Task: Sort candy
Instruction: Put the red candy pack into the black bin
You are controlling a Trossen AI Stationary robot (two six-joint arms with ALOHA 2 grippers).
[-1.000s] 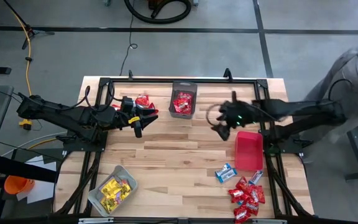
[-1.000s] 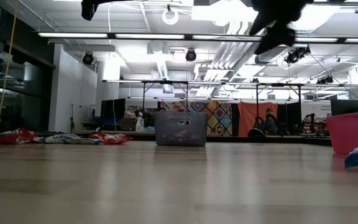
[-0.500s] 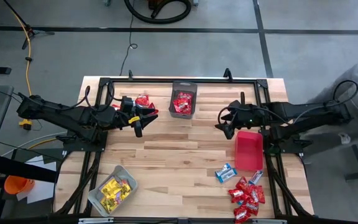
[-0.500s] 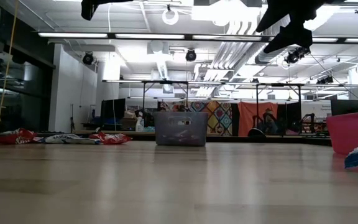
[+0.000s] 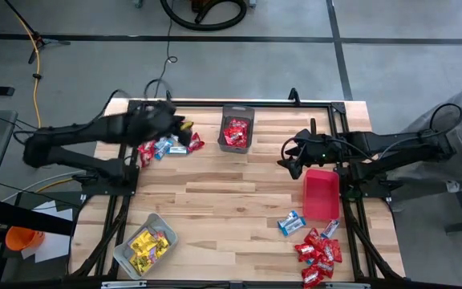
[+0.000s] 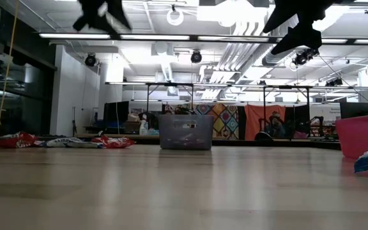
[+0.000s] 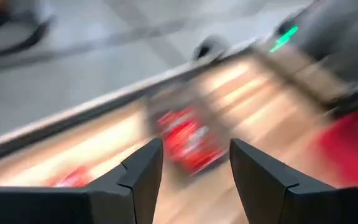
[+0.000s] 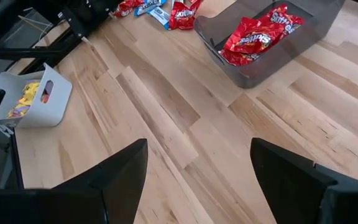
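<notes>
Both arms raised and empty, loose candy waiting at two corners of the table

Start nearest you: a pile of red candy (image 5: 319, 255) with a blue-and-white packet (image 5: 290, 222) beside it lies at the front right, just in front of the red bin (image 5: 320, 193); yellow packets sit in the light grey bin (image 5: 145, 243) at front left. Your right gripper (image 5: 289, 156) hovers near the red bin's far end, fingers spread wide and holding nothing. Lower it squarely over one packet at a time. Farther off, the left gripper (image 5: 176, 128) hangs over the mixed packets (image 5: 165, 147) at the far left, fingers apart and empty. Red packets belong, I judge, in the clear grey bin (image 5: 237, 128) beside them.
</notes>
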